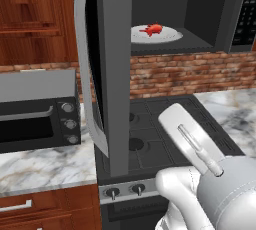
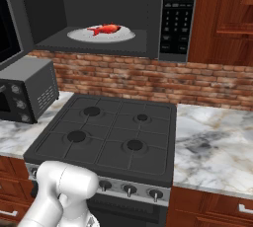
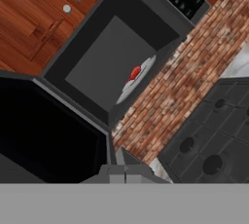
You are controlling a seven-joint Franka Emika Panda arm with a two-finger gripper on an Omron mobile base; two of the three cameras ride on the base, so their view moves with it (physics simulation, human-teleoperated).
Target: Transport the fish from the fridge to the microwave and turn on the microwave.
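Nearest, the fingers point(image 3: 125, 173) are pressed together on nothing, high over the stove point(image 2: 106, 137). Just beyond stands the microwave's open door point(image 1: 107, 74), swung out edge-on (the coming move, I judge, is to swing it shut), up and left of the fingers. Farther in, the fish point(image 2: 105, 29) lies on the white plate point(image 2: 79, 35) inside the microwave point(image 2: 153, 18), long axis across the opening. The right base view shows the button panel point(image 2: 179, 9); the left base view shows the door's handle point(image 1: 82, 64).

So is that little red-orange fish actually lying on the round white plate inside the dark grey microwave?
Touching. The right base view shows the red-orange fish resting flat on the white plate, no gap beneath.
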